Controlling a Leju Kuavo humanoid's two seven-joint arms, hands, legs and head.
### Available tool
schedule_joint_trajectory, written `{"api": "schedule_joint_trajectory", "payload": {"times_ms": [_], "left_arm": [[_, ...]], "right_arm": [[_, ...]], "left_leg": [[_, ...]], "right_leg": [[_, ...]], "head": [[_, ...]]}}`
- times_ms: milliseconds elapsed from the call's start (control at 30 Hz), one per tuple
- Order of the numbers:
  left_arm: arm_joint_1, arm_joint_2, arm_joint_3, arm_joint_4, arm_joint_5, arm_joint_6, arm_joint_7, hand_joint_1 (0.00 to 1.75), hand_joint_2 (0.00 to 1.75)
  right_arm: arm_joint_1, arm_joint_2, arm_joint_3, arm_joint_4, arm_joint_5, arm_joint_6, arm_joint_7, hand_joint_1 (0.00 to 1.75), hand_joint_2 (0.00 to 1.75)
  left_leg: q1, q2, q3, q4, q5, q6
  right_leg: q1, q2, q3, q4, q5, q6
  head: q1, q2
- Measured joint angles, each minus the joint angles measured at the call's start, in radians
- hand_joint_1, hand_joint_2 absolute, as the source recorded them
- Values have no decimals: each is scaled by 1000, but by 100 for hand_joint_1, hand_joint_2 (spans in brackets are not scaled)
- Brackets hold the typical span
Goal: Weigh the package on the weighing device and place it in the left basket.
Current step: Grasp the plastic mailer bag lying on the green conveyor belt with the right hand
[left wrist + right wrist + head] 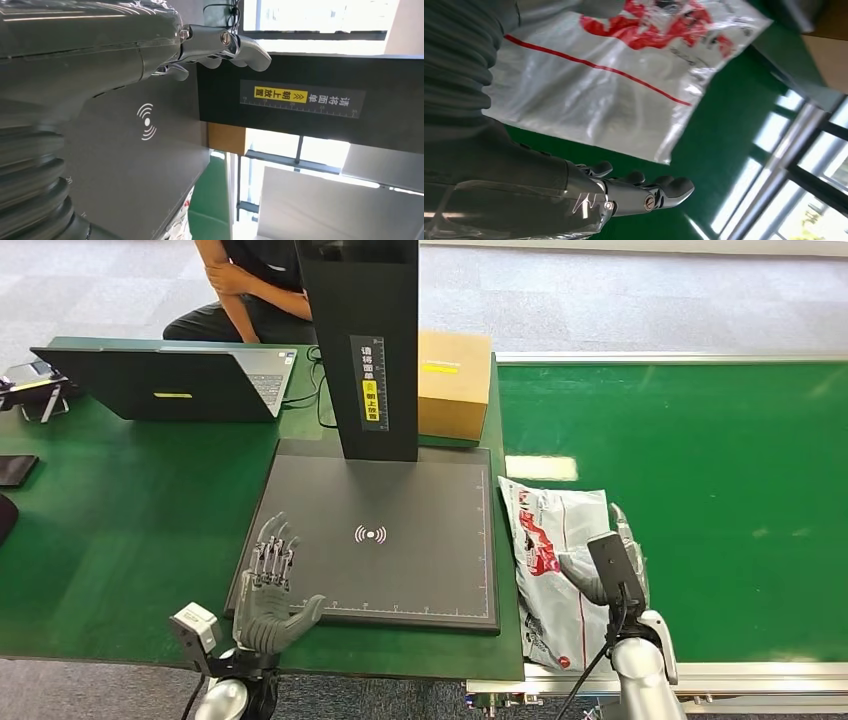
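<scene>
The package (548, 540), a grey-white plastic mailer with red print, lies flat on the green belt just right of the weighing device's dark plate (400, 500). My right hand (612, 565) hovers at the package's right edge with fingers straight; its thumb reaches over the bag. In the right wrist view the package (589, 100) lies beside the palm and the fingers (659, 192) stretch over bare green. My left hand (270, 590) is open, fingers straight, over the plate's front-left corner. The left wrist view shows the plate (130, 165) and the black column (300, 115).
The device's tall black column (365, 340) rises at the plate's back. A cardboard box (453, 380) stands behind it. An open laptop (170, 380) sits at the back left, with a person (250, 290) seated behind. A dark phone (15, 470) lies at the far left.
</scene>
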Motion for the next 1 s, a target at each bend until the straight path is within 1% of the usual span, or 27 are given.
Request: {"api": "schedule_joint_trajectory", "payload": {"times_ms": [133,233,333,467,533,600,667,800,1000], "left_arm": [[-14,0,0,7,-4,-5,0,0,175],[-25,0,-1,15,-7,-7,0,0,175],[-32,0,-1,23,-11,-8,0,0,175],[-45,-1,-1,33,-22,-14,0,0,175],[-53,-2,-1,39,-25,-21,0,0,175],[-62,-2,-2,46,-25,-27,0,0,175],[-68,-2,-2,52,-23,-29,0,0,175],[-74,-2,-7,59,-17,-27,0,0,175],[-74,-2,-8,63,-15,-24,0,0,175]], "right_arm": [[-6,-25,1,82,109,47,126,0,175],[-15,-45,5,139,183,85,193,0,175],[-38,-60,9,194,249,106,230,0,175],[-78,-73,10,259,299,123,253,0,175],[-94,-80,9,289,294,157,244,87,175],[-110,-91,8,324,274,191,215,175,175],[-125,-101,6,365,252,210,175,175,175],[-159,-118,-5,436,212,217,114,175,175],[-195,-130,-17,492,194,217,93,175,175]], "left_leg": [[0,0,0,0,0,0],[0,0,0,0,0,0],[0,0,0,0,0,0],[0,0,2,0,0,0],[0,0,3,0,0,0],[0,1,4,0,0,0],[0,2,6,0,0,1],[0,5,9,0,-1,2],[0,5,10,1,0,4]], "right_leg": [[0,0,0,0,0,0],[0,0,0,0,0,0],[0,0,0,0,0,0],[0,0,2,-1,0,0],[0,0,3,-1,0,0],[0,0,4,-1,0,0],[0,1,5,-2,1,1],[0,4,8,-4,1,1],[0,4,10,-5,3,3]], "head": [[0,0],[0,0],[0,0],[0,0],[0,0],[0,0],[0,0],[0,0],[0,0]]}}
